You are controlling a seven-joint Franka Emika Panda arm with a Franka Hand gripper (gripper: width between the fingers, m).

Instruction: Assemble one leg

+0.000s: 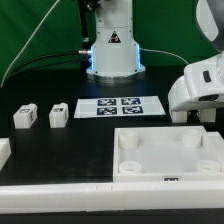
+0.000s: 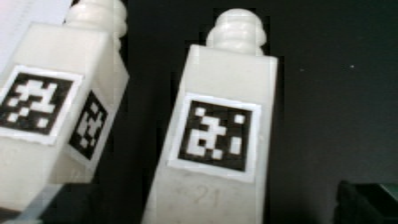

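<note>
On the black counter (image 1: pixel 60 160), two legs, one (image 1: pixel 22 117) beside the other (image 1: pixel 57 115), stand at the middle of the exterior view's left, just apart from each other. The marker board (image 1: pixel 120 106) lies at centre, and the large white tray panel (image 1: pixel 170 155) fills the lower right. The end effector (image 1: pixel 195 112) hangs at the right edge, above the panel's far side. Its fingers are wide apart and hold nothing. The wrist view shows a tagged leg (image 2: pixel 222 130) close up, and a second leg (image 2: pixel 54 110) beside it with a dark gap between them, each with a rounded knob on one end.
</note>
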